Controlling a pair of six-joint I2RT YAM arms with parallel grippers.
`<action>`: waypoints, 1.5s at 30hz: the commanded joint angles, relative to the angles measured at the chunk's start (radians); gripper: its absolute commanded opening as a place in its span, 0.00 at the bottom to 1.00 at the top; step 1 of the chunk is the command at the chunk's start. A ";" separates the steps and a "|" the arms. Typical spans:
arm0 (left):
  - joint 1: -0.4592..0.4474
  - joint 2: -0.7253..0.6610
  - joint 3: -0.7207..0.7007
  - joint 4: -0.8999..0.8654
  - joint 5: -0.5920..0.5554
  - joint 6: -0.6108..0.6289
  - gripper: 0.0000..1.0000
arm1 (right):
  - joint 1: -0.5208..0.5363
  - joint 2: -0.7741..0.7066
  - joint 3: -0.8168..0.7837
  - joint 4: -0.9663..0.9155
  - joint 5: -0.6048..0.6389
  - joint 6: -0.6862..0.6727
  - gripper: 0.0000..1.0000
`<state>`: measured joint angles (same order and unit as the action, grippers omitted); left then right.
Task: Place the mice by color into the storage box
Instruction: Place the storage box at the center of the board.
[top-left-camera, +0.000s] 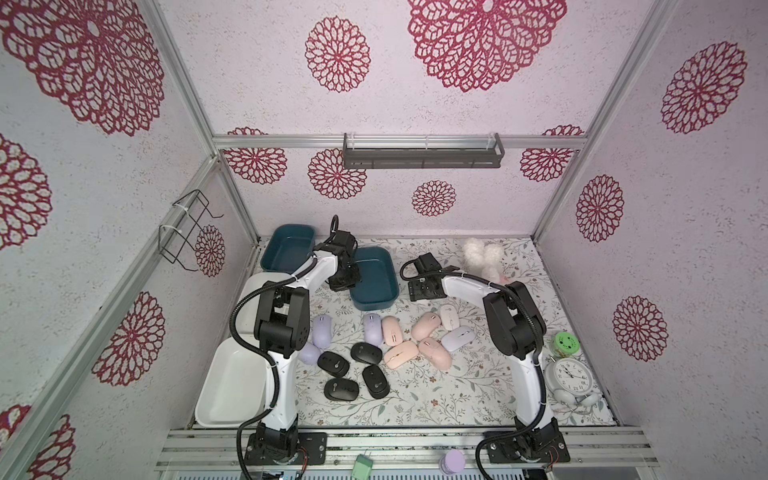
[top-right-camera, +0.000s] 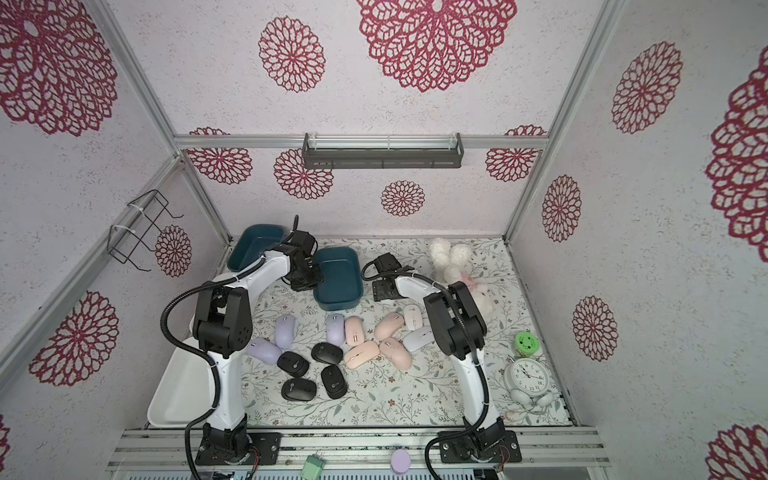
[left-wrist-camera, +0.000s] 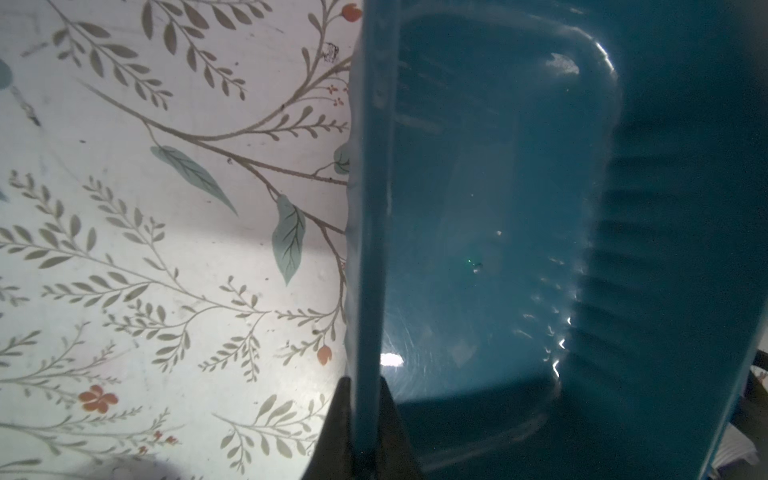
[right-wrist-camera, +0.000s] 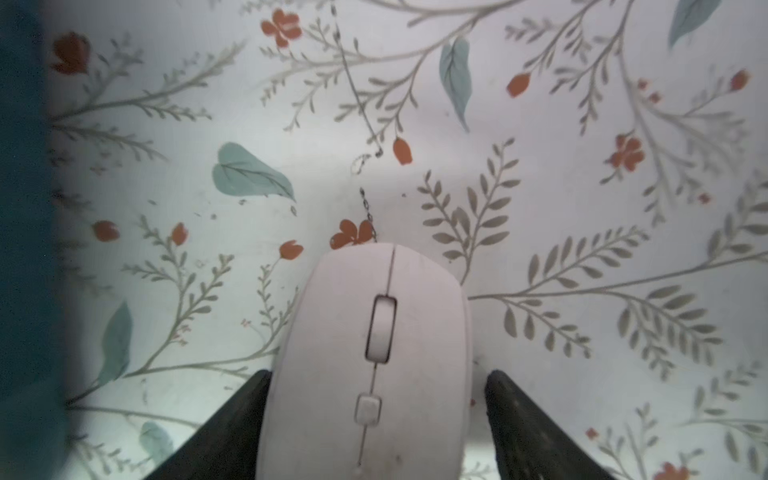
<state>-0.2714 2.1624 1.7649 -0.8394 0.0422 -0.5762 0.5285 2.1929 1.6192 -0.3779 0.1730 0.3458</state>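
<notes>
My left gripper (left-wrist-camera: 365, 380) is shut on the rim of a teal storage box (left-wrist-camera: 370, 208), which stands at the back middle of the table (top-left-camera: 374, 291). A white mouse (right-wrist-camera: 374, 353) lies on the floral mat between the jaws of my right gripper (right-wrist-camera: 379, 374). That gripper is open: one finger touches the mouse's side and a gap shows at the other. In both top views the right gripper (top-left-camera: 422, 289) hides this mouse. Black mice (top-left-camera: 365, 352), lilac mice (top-left-camera: 322, 330), peach mice (top-left-camera: 426, 325) and pale mice (top-left-camera: 450, 316) lie loose mid-table.
A second teal box (top-left-camera: 286, 247) sits at the back left and two white trays (top-left-camera: 232, 386) along the left edge. A fluffy white plush (top-left-camera: 482, 257) lies at the back right. A green jar (top-left-camera: 566, 344) and an alarm clock (top-left-camera: 571, 376) stand at the right.
</notes>
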 joint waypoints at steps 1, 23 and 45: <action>0.003 -0.030 -0.015 0.015 0.006 0.001 0.09 | -0.006 -0.005 0.035 -0.044 0.003 0.037 0.76; -0.146 0.136 0.187 -0.004 0.043 -0.085 0.10 | -0.075 -0.320 -0.132 0.032 0.113 -0.017 0.52; -0.206 0.036 0.164 -0.023 0.023 -0.070 0.55 | -0.013 -0.324 -0.080 0.054 0.025 -0.006 0.52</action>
<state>-0.4923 2.3081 1.9507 -0.8501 0.1101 -0.6807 0.4915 1.8538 1.4803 -0.3496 0.2050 0.3416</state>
